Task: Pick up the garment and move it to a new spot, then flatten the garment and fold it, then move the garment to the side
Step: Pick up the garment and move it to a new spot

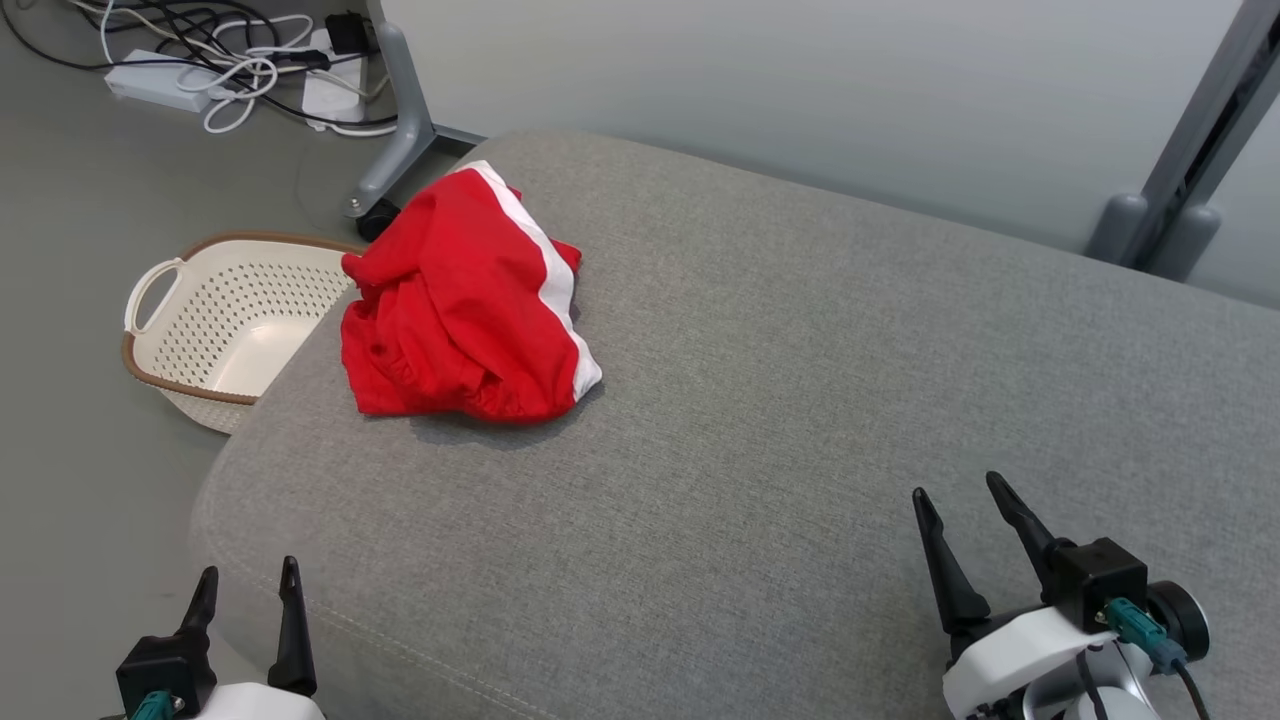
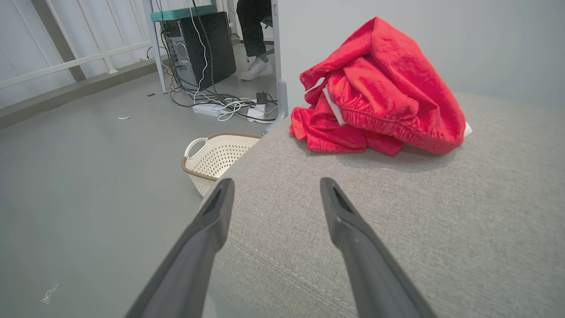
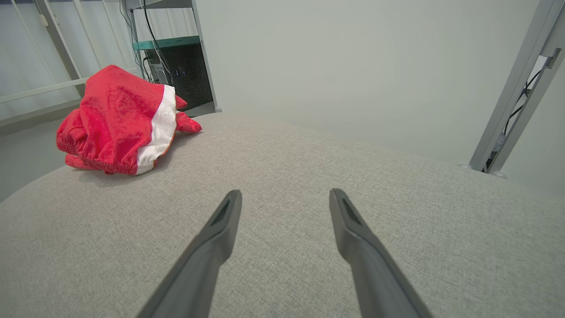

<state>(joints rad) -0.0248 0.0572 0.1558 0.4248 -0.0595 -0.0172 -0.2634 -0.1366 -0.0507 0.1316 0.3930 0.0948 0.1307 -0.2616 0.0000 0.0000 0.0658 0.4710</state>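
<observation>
The garment (image 1: 460, 300) is red with a white stripe and an elastic waistband. It lies crumpled in a heap near the far left corner of the grey cushioned surface (image 1: 760, 420). Both wrist views show the garment too (image 2: 379, 88) (image 3: 119, 119), well ahead of the fingers. My left gripper (image 1: 248, 582) is open at the near left corner of the cushion, with nothing between its fingers (image 2: 273, 187). Over the near right part, far from the cloth, my right gripper (image 1: 958, 490) stands open and empty (image 3: 284, 196).
A cream perforated basket (image 1: 225, 320) with a brown rim sits on the floor just left of the cushion. Cables and a power strip (image 1: 200, 75) lie on the floor behind it. A grey frame leg with a caster (image 1: 395, 130) stands near the garment. A person's leg and shoe (image 2: 256, 66) are by a computer tower.
</observation>
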